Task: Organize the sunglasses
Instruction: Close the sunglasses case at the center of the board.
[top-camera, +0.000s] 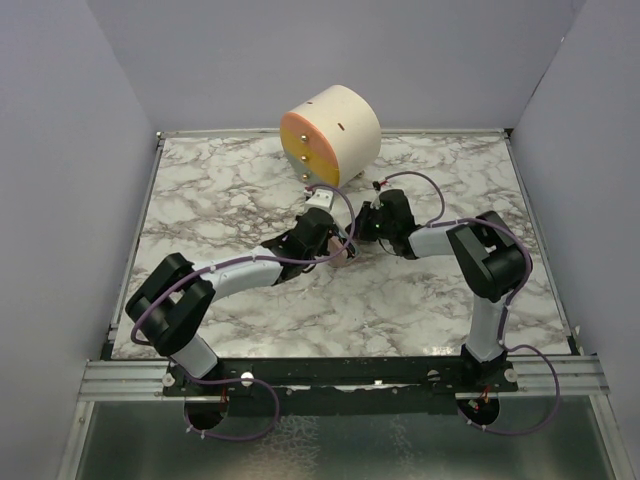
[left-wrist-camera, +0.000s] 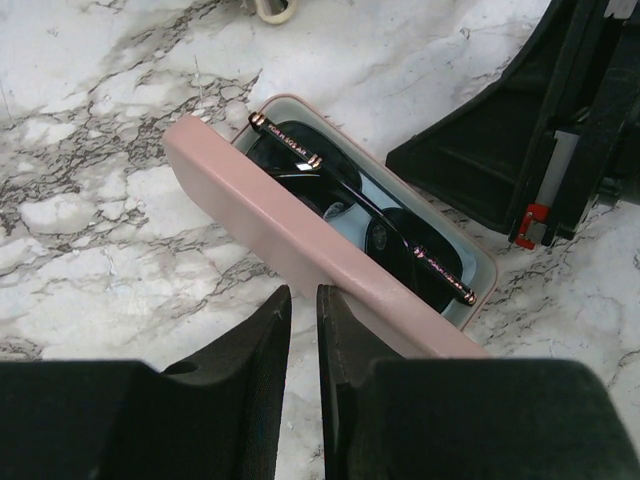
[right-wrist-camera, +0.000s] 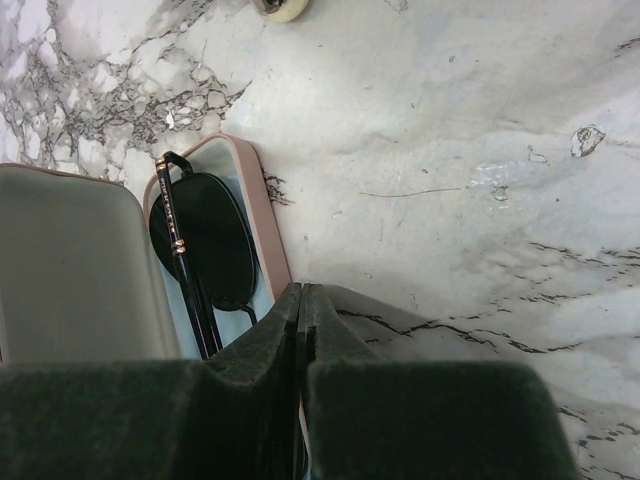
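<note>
The sunglasses (left-wrist-camera: 300, 165) lie folded inside the pink case (left-wrist-camera: 300, 225), on a light blue cloth (right-wrist-camera: 228, 322). Their round black lenses (right-wrist-camera: 215, 240) and both thin temples show. The case lid (right-wrist-camera: 70, 270) stands part open along the near side in the left wrist view. My left gripper (left-wrist-camera: 303, 297) sits just at the lid's outer edge. Its jaws are a narrow slit apart, with bare marble between them. My right gripper (right-wrist-camera: 301, 292) is shut on the case's base rim (right-wrist-camera: 262, 220). In the top view both grippers meet over the case (top-camera: 345, 256) at mid table.
A peach cylinder (top-camera: 330, 135) with an orange face stands at the back of the marble table (top-camera: 220, 190). The right arm's black wrist (left-wrist-camera: 520, 140) is close beside the case. Grey walls close in on the table's left, right and back.
</note>
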